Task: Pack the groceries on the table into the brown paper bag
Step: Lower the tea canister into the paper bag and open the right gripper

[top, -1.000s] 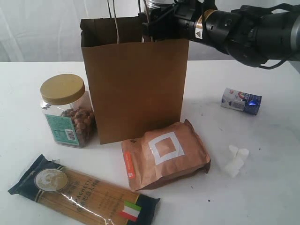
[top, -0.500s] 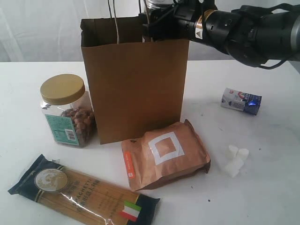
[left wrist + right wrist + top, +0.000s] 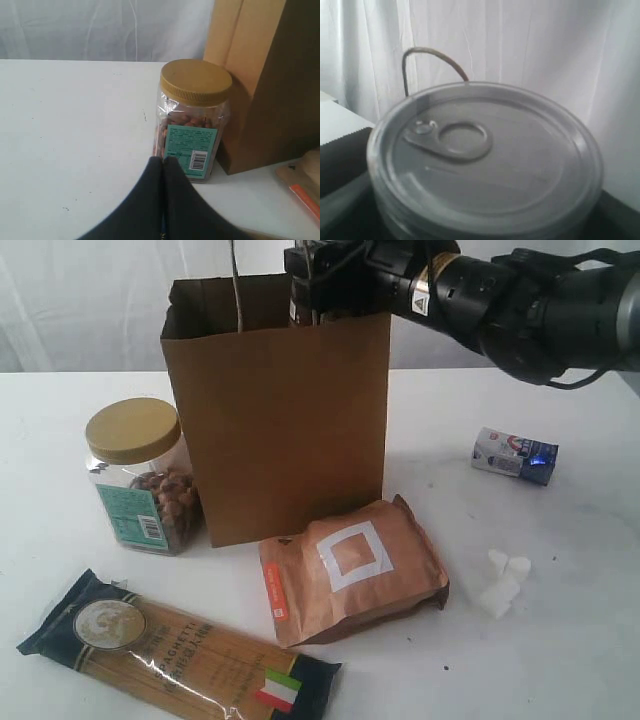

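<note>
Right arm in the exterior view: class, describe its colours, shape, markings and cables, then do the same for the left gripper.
The right arm is glossy black, built of thick cylindrical segments. A gold band with a small white label rings its wrist, and black cables loop along it. The left gripper has matte black fingers tapering to narrow tips, unmarked.
</note>
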Motion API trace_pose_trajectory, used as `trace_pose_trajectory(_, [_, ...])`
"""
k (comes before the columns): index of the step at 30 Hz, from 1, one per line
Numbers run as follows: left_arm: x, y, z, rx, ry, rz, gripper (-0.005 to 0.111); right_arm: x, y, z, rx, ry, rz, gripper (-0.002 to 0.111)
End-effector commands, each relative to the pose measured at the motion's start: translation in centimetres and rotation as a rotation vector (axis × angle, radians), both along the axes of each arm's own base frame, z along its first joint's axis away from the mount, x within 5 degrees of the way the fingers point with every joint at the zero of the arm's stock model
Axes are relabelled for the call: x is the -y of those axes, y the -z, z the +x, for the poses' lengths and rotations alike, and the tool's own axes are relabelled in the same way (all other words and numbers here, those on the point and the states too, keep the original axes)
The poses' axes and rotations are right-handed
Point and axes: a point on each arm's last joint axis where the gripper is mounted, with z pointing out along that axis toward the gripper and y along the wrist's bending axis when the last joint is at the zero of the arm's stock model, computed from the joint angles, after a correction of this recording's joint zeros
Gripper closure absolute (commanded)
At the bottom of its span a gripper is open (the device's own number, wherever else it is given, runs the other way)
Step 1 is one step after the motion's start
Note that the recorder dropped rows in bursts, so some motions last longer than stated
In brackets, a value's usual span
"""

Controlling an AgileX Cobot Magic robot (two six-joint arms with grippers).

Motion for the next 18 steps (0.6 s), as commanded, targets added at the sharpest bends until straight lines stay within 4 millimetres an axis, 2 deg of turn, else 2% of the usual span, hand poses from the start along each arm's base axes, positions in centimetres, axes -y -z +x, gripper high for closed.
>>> trace_pose_trajectory(1, [0.13,0.07,-0.10,0.001,0.012,-0.014,0.107,0.32,-1.12,-0.01,0.004,0.030,0.065,0.039])
trace_pose_trajectory(4, [0.13,0.07,-0.10,0.001,0.012,-0.014,0.107,0.39,-1.10,0.04,-0.006,0.039,0.075,0.034])
trace_pose_trajectory(9, [0.13,0.07,-0.10,0.001,0.012,-0.014,0.107,0.62,-0.52,0.21,-0.047,0.073,0.026,0.013])
trace_pose_trajectory(18, [0.13,0.07,-0.10,0.001,0.012,-0.014,0.107,0.54,-0.46,0.16,-0.027,0.061,-0.014,0.011])
